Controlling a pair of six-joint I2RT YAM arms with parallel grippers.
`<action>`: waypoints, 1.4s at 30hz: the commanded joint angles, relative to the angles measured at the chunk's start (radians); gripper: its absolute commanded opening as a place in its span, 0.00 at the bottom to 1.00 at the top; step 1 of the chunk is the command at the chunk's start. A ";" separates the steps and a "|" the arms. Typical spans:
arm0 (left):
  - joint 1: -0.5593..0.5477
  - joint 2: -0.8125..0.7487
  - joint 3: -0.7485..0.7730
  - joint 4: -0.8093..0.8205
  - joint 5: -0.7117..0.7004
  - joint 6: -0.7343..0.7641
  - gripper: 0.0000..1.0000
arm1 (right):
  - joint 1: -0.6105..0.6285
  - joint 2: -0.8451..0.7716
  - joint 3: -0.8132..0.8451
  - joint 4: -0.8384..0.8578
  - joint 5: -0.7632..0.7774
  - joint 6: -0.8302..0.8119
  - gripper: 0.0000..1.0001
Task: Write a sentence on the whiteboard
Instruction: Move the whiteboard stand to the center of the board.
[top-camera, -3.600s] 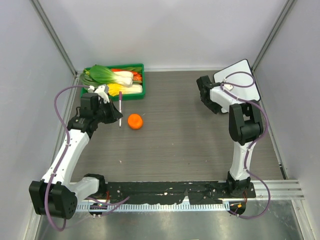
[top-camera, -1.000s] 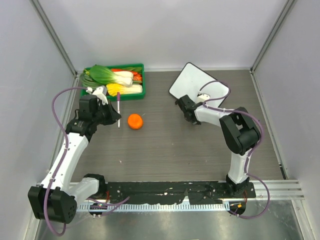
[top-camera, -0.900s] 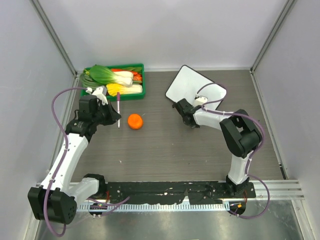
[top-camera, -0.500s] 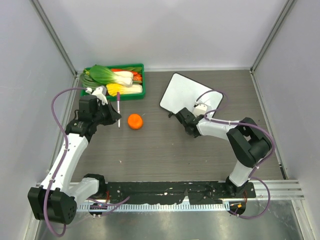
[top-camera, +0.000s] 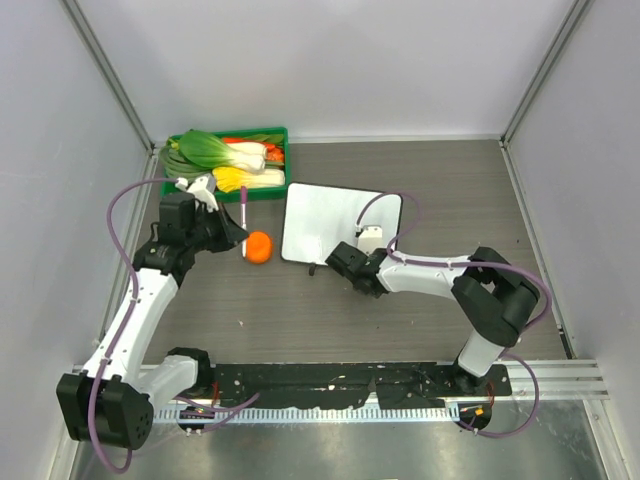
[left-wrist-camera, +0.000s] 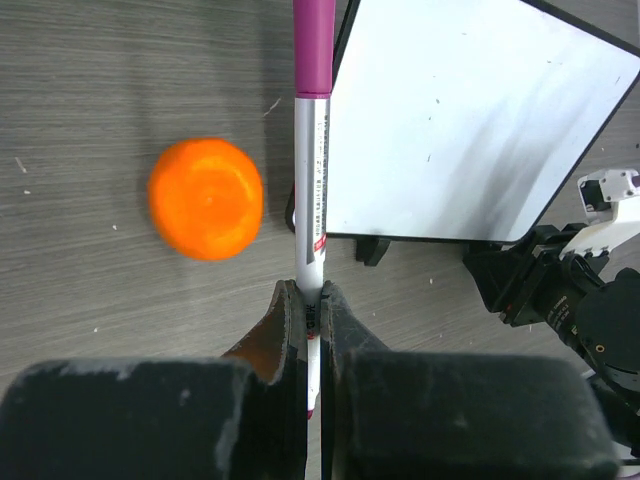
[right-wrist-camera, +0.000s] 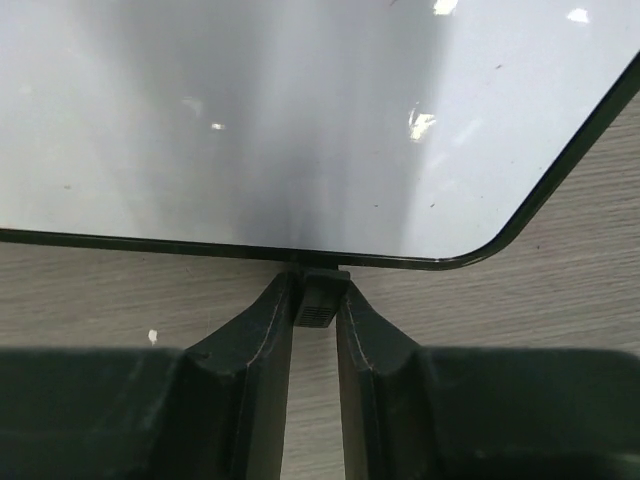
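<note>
Right tool (right-wrist-camera: 315, 292) clamped on whiteboard (top-camera: 325, 220) foot at 6 o'clock edge, dragging blank board across table. Left tool (left-wrist-camera: 308, 300) gripping marker (left-wrist-camera: 311, 150) at board's 9 o'clock, ready to write.

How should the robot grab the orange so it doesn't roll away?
Probably from straight above, closing across the orange at its widest middle. It is round and sits loose on the table, with the marker close beside it.
</note>
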 joint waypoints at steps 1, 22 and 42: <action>-0.001 -0.040 -0.011 0.041 0.032 -0.008 0.00 | 0.029 0.057 -0.084 -0.237 -0.202 -0.038 0.01; 0.001 -0.096 0.004 -0.002 0.159 -0.002 0.00 | 0.040 -0.214 -0.142 -0.317 -0.274 -0.091 0.12; 0.001 -0.143 0.081 -0.105 0.245 0.055 0.00 | 0.040 -0.521 0.076 -0.253 -0.415 -0.239 0.91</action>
